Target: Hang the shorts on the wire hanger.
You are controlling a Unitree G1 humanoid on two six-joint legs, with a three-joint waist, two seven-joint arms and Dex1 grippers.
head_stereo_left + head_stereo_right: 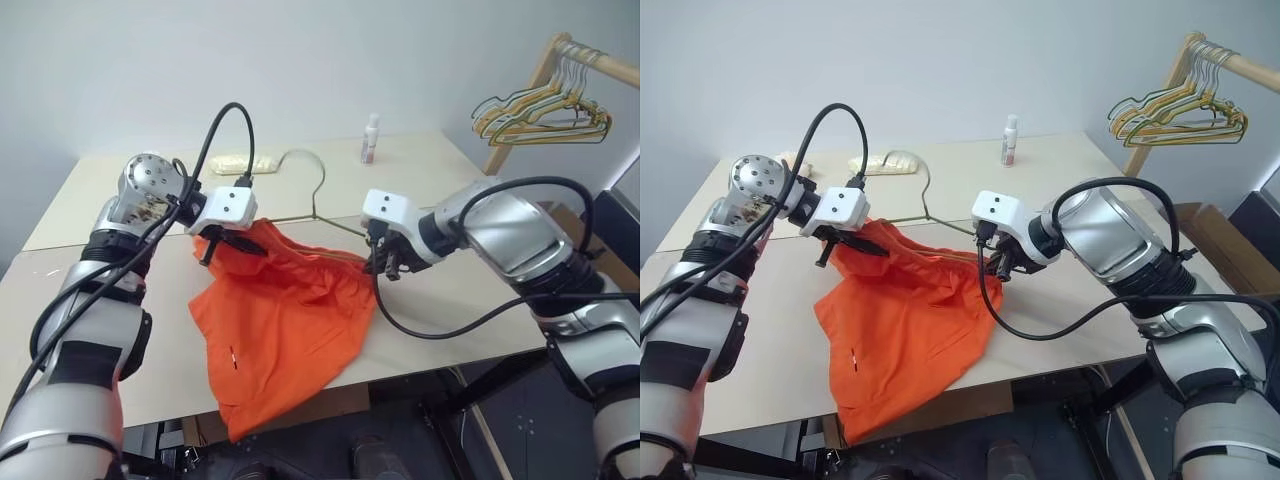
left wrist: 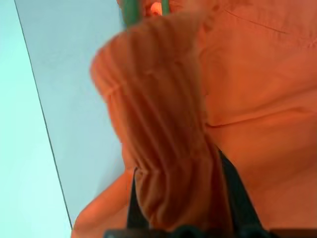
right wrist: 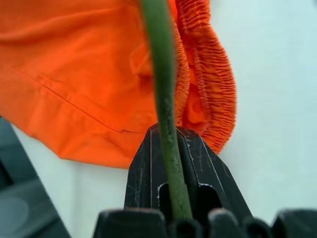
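Bare robot test room

Plain light walls and two pale tables [image 1: 430,170] pushed together are seen; a wooden rack [image 1: 600,62] with bunched hangers [image 1: 545,115] stands at two o'clock, a small bottle [image 1: 371,139] at twelve.

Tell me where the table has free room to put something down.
Free: the table's near left part beside the shorts, and the far right corner past the bottle. Crowded: the middle, where both end effectors hold the shorts and the hanger.

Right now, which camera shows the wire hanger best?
The left eye view: the wire hanger shows its hook and sloping arms above the shorts. The right wrist view shows one wire stretch in the right hand.
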